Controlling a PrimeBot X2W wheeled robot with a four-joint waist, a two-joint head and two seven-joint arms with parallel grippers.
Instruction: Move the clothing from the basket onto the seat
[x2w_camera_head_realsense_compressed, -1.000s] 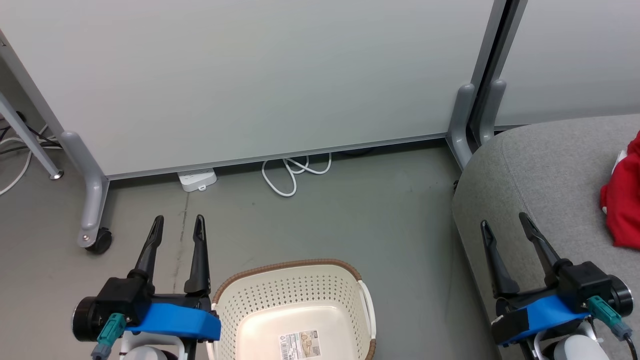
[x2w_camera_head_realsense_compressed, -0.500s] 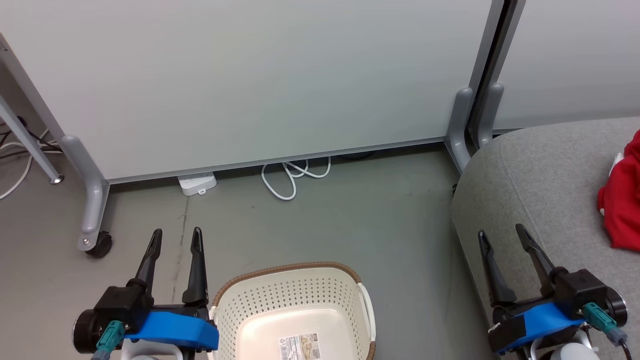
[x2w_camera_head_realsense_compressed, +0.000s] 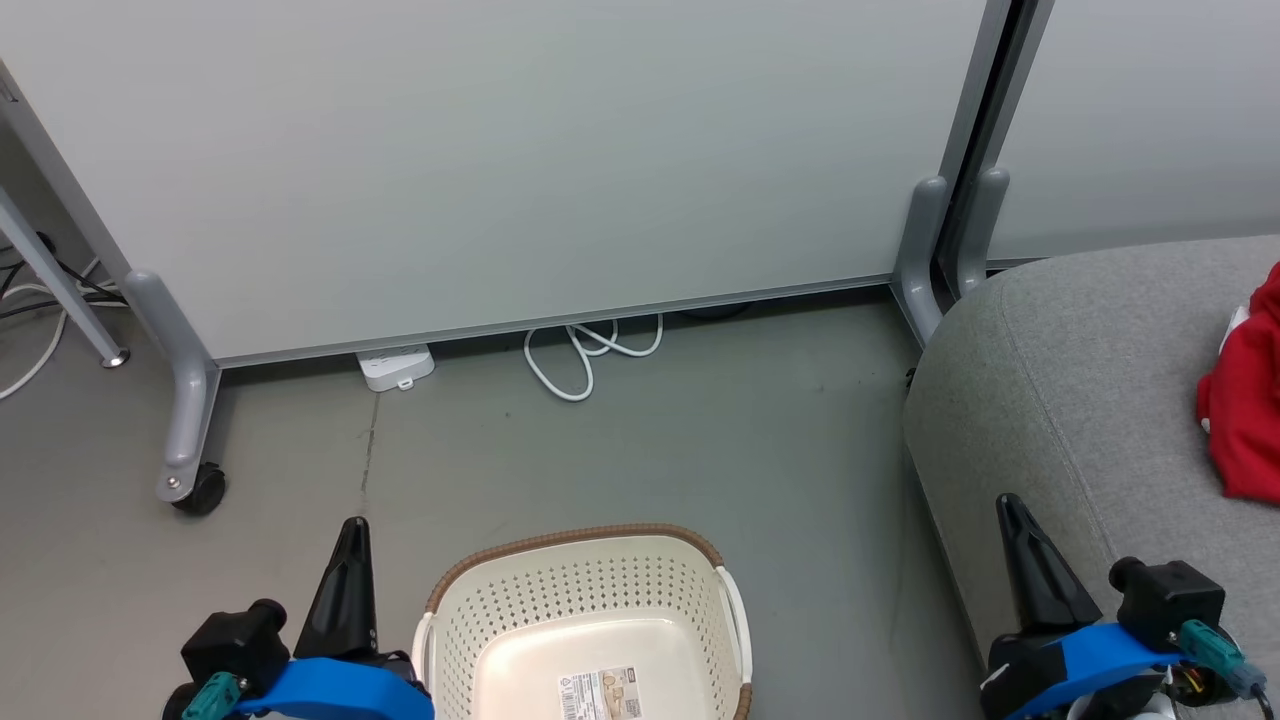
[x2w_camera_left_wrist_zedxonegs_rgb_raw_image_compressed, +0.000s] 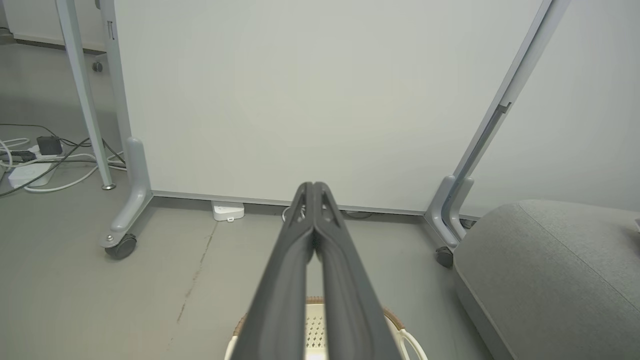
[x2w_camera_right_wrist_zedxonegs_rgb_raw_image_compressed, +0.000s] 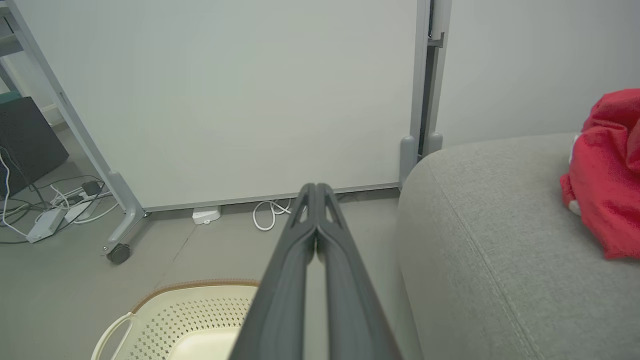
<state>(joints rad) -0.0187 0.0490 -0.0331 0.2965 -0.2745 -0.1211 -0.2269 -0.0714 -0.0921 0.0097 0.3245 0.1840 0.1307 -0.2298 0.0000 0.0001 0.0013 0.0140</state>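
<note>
The cream basket (x2w_camera_head_realsense_compressed: 583, 580) with its brown rim stands on the floor at the bottom centre, with a label sticker on its bare bottom; its rim (x2w_camera_right_wrist_zedxonegs_rgb_raw_image_compressed: 190, 286) is at the lower left of the right wrist view. Red clothing (x2w_camera_head_realsense_compressed: 1245, 410) lies on the grey seat (x2w_camera_head_realsense_compressed: 1080, 400) at the right edge, also clothing (x2w_camera_right_wrist_zedxonegs_rgb_raw_image_compressed: 607, 175) on the seat (x2w_camera_right_wrist_zedxonegs_rgb_raw_image_compressed: 490, 235). My left gripper (x2w_camera_head_realsense_compressed: 352, 528) is shut, left of the basket, its fingers pressed together (x2w_camera_left_wrist_zedxonegs_rgb_raw_image_compressed: 312, 187). My right gripper (x2w_camera_head_realsense_compressed: 1008, 503) is shut over the seat's near corner, tips together (x2w_camera_right_wrist_zedxonegs_rgb_raw_image_compressed: 316, 187).
A pale partition panel (x2w_camera_head_realsense_compressed: 500, 160) on grey wheeled legs (x2w_camera_head_realsense_compressed: 185, 400) stands behind the basket. A white power strip (x2w_camera_head_realsense_compressed: 396, 366) and a looped white cable (x2w_camera_head_realsense_compressed: 590, 350) lie at its foot. More cables (x2w_camera_left_wrist_zedxonegs_rgb_raw_image_compressed: 35, 160) trail at the far left.
Both grippers have gone from open to shut and have drawn back toward the bottom of the head view. The basket and the clothing have not moved.
</note>
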